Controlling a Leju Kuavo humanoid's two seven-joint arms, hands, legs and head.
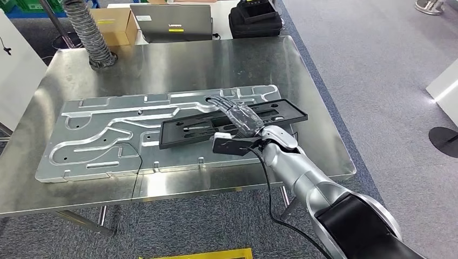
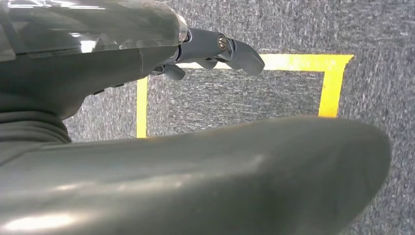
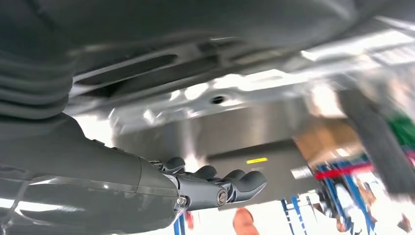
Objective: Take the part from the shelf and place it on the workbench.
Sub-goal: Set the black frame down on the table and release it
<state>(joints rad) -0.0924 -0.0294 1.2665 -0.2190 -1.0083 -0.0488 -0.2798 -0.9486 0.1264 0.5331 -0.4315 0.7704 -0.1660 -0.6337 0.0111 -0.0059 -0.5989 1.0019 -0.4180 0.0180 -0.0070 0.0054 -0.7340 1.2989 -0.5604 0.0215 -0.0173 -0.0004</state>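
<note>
The black frame-shaped part (image 1: 232, 125) lies flat on the grooved aluminium plate (image 1: 108, 137) on the steel counter (image 1: 178, 59), toward the counter's right side. Right hand (image 1: 237, 116) moves quickly over the part, fingers extended, grasping nothing. Left hand (image 2: 215, 51) hangs above carpet, fingers loosely apart, empty. Bare steel surrounds the plate's far edge.

Workbench: steel workbench (image 1: 302, 70) fills frame centre.
On it: large grooved aluminium plate (image 1: 102, 137) at centre-left; grey ribbed hose (image 1: 92, 32) stands at upper left.
Atop plate: black part (image 1: 183, 132), centre.
</note>
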